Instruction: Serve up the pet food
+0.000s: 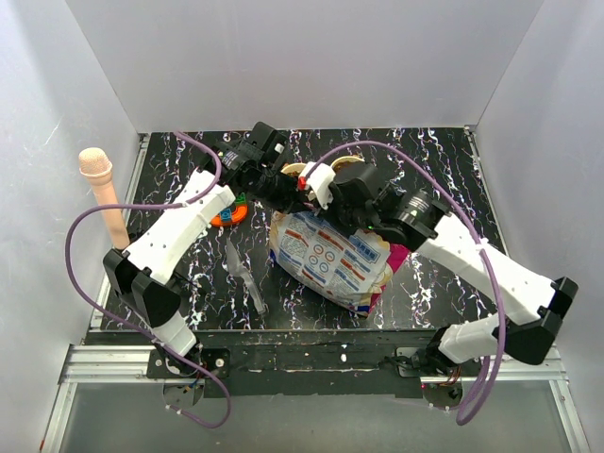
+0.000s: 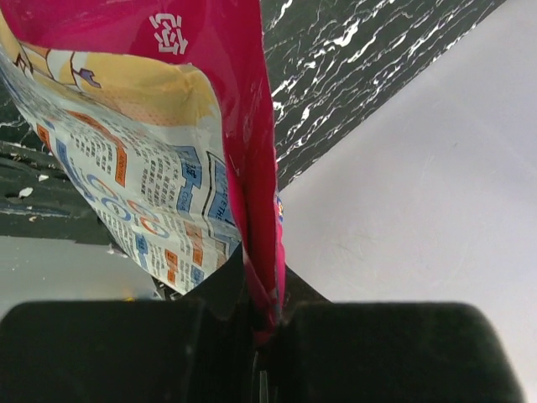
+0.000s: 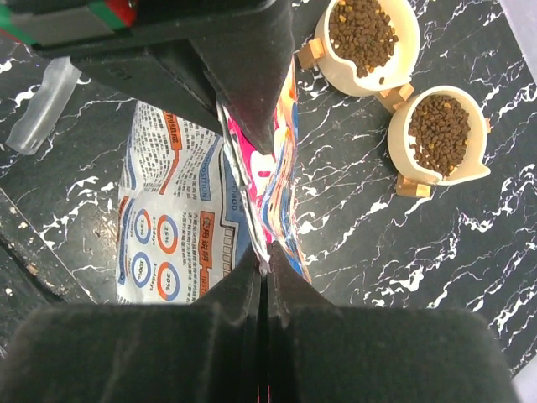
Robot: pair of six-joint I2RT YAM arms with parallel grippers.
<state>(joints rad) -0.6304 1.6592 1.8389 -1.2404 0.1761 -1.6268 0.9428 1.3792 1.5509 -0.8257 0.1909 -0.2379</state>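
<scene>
Seen from the top external camera, the pet food bag (image 1: pixel 330 262) lies near the middle of the black marbled table (image 1: pixel 453 179). Its white back is turned upward, printed with blue and orange panels, and a magenta edge shows at its right. Its far end is lifted between the left gripper (image 1: pixel 286 192) and the right gripper (image 1: pixel 332 203). Coloured toy blocks (image 1: pixel 231 212) are seen beside the left arm. In the left wrist view, the left gripper (image 2: pixel 264 340) is pressed together on the bag's glossy magenta seam. A white mark of characters is printed on the magenta, and the small print on the white panel cannot be read. In the right wrist view, the right gripper (image 3: pixel 267 281) is pinched on the same top edge, just below the left gripper's fingers (image 3: pixel 252 109). Circles with percentage figures are printed on the bag. Kibble (image 3: pixel 362 29), small brown pellets with a few orange ones, is held in two cream bowls (image 3: pixel 394 138) on the table beyond the bag.
</scene>
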